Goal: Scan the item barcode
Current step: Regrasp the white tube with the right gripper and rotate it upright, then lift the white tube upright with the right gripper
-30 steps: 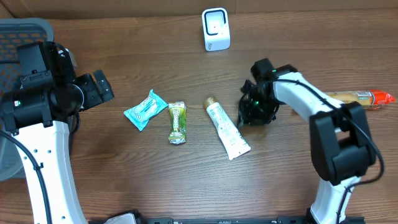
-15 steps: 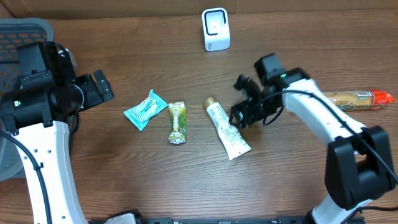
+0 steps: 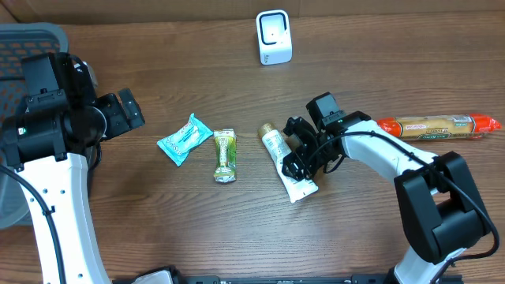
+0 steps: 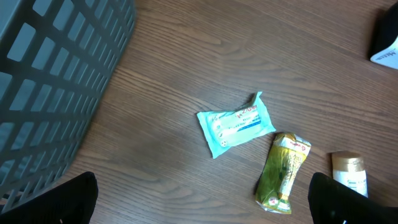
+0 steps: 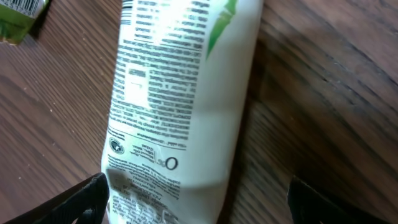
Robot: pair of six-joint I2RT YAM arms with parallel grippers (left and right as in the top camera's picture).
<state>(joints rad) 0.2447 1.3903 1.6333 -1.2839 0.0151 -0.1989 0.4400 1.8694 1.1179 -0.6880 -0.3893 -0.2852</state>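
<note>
A white tube (image 3: 289, 167) with a gold cap lies at mid-table, printed side up in the right wrist view (image 5: 180, 93). My right gripper (image 3: 300, 155) hangs just over the tube's lower half and is open. In its wrist view the right gripper (image 5: 199, 202) has one finger on each side of the tube and does not grip it. The white scanner (image 3: 274, 37) stands at the back. My left gripper (image 3: 128, 111) stays open at the left, well above the table, and its wrist view shows the left gripper (image 4: 202, 199) empty.
A teal packet (image 3: 184, 139) and a green packet (image 3: 225, 155) lie left of the tube, the same teal packet (image 4: 236, 124) and green packet (image 4: 283, 171) showing in the left wrist view. An orange sausage (image 3: 438, 126) lies at the right. A grey basket (image 3: 31, 39) sits at the far left.
My right gripper has opened wide and moved left and back toward me, from beside the tube to over it. The left arm has not moved.
</note>
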